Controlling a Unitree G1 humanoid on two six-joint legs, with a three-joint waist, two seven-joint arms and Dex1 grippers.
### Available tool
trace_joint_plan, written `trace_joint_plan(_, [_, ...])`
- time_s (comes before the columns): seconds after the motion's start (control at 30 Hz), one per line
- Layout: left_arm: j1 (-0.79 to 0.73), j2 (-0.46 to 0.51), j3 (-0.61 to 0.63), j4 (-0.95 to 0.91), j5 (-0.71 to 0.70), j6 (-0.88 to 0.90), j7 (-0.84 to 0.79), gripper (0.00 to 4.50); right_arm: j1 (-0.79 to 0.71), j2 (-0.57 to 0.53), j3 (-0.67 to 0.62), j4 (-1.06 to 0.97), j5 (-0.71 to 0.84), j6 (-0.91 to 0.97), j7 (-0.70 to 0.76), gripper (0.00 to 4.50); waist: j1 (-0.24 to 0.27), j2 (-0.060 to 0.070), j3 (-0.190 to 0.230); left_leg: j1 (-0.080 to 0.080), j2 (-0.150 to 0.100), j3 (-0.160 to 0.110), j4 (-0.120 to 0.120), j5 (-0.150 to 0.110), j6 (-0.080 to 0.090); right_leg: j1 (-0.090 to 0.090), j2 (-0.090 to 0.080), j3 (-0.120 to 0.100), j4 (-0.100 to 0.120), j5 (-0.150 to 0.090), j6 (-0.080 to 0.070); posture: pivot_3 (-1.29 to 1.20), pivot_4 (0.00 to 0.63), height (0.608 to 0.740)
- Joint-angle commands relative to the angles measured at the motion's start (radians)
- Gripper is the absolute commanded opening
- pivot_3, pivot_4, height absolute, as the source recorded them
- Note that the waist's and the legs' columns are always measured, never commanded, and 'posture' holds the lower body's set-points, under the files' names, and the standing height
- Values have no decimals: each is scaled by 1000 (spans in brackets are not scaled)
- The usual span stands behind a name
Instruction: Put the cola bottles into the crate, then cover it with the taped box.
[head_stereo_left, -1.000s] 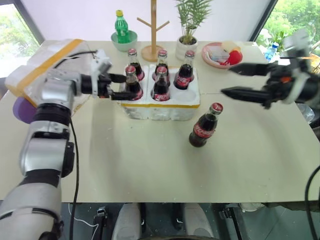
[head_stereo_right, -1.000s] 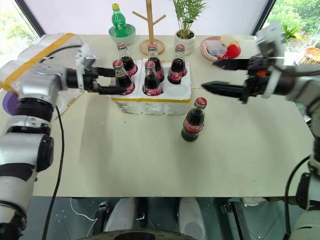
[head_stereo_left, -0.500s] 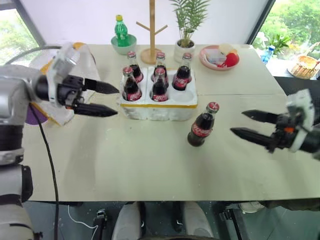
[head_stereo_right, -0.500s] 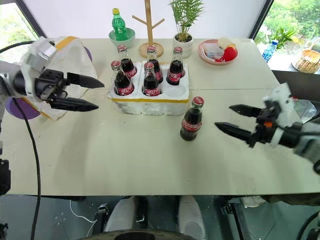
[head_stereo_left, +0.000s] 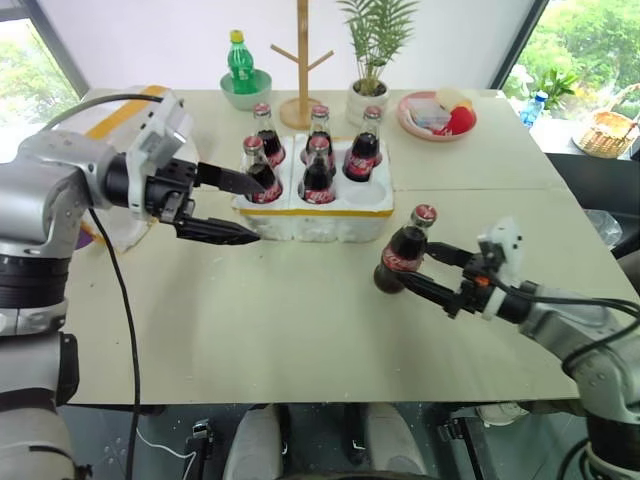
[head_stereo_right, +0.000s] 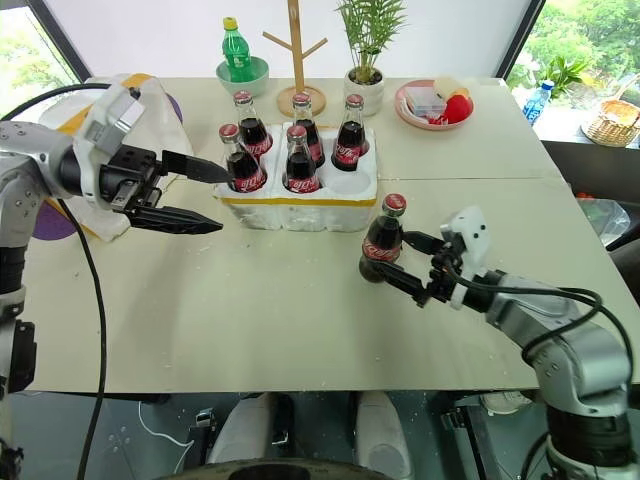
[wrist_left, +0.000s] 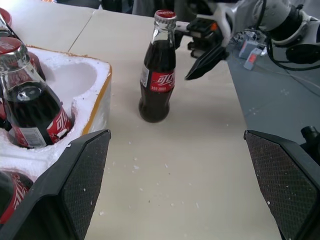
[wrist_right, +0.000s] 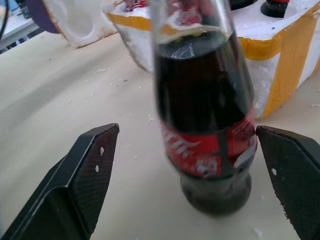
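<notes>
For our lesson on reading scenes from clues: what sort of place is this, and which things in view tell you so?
Probably an indoor test or demo room beside large windows: a plain table holds staged props, a foam crate of cola bottles, a potted plant and a bare wooden stand. Greenery shows outside.

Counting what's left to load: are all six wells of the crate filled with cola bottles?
No: the crate holds five cola bottles, and the sixth stands on the table.
</notes>
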Motion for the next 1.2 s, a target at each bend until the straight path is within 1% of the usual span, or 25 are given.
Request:
trace_joint_plan(0.03, [-26,4,2,-18,-5,-19,7,4450,-74,41,58,68,-43,-42,-28,4500,0,0,0,0,0,0,0,0,0,0,0,0,0,0,0,0,150,740])
trace_joint_plan(0.1, [-28,4,3,-17,-6,-19,10,4450,-107,55,90,110,-68,-58,-29,4500,0,0,0,0,0,0,0,0,0,0,0,0,0,0,0,0,150,740])
trace_joint_plan(0.2, [-29,5,6,-21,-8,-16,20,4500,-153,51,102,123,-62,-57,-10,3730,3,0,0,-1,0,0,0,0,0,0,0,0,0,0,0,0,150,740])
trace_joint_plan(0.23, [-26,8,10,-26,-11,-12,26,4500,-167,31,97,100,-42,-45,14,3172,3,0,0,-1,0,0,0,0,0,0,0,0,0,0,0,0,150,740])
trace_joint_plan(0.27, [-24,10,14,-30,-15,-8,30,4500,-181,9,87,75,-20,-33,36,2827,3,0,0,-1,0,0,0,0,0,0,0,0,0,0,0,0,150,740])
trace_joint_plan(0.37, [-11,18,31,-44,-29,6,47,4500,-271,-52,29,25,95,27,93,2819,2,1,1,-1,0,0,0,0,1,-1,0,0,0,0,0,0,150,740])
trace_joint_plan(0.47, [1,20,45,-43,-32,3,70,4500,-449,-77,6,81,158,80,77,2819,-10,3,3,-2,0,0,0,0,1,-3,0,1,0,0,0,0,150,740])
trace_joint_plan(0.53, [8,14,54,-42,-34,1,91,4500,-574,-57,29,163,125,83,34,2819,-20,3,3,-1,0,0,0,0,1,-3,0,2,1,0,0,0,150,740])
trace_joint_plan(0.6, [15,10,60,-44,-36,-4,109,4500,-700,-19,109,284,7,36,-17,2819,-23,3,2,-1,1,0,-1,0,1,-3,1,1,1,0,0,0,150,740])
trace_joint_plan(0.67, [22,8,63,-49,-40,-5,122,4500,-769,15,169,379,-78,-8,-39,2819,-24,3,2,-1,1,0,-1,0,1,-3,1,1,1,0,0,0,150,740])
trace_joint_plan(0.83, [43,20,81,-70,-55,0,152,4500,-833,96,259,567,-229,-131,-39,2819,-20,3,3,-4,0,2,-1,0,1,-5,0,1,0,0,0,0,150,740])
trace_joint_plan(0.9, [53,26,92,-79,-60,5,161,4500,-845,125,267,613,-250,-153,-34,2819,-20,3,3,-10,0,2,-1,0,0,-10,-1,1,0,0,0,0,150,740])
trace_joint_plan(1.0, [74,39,104,-95,-68,9,171,4500,-847,150,283,649,-277,-172,-10,2819,-21,3,3,-19,0,2,0,3,-5,-20,-2,1,2,1,1,0,150,740])
trace_joint_plan(1.17, [97,59,119,-101,-80,13,191,4500,-843,176,311,715,-335,-165,2,2819,-24,3,3,-19,0,2,0,3,-6,-20,-2,1,1,1,0,0,150,740])
trace_joint_plan(1.2, [104,65,124,-102,-81,15,195,4500,-840,176,316,722,-345,-157,4,3319,-24,3,3,-19,0,3,0,3,-5,-20,-2,1,2,0,0,0,150,740])
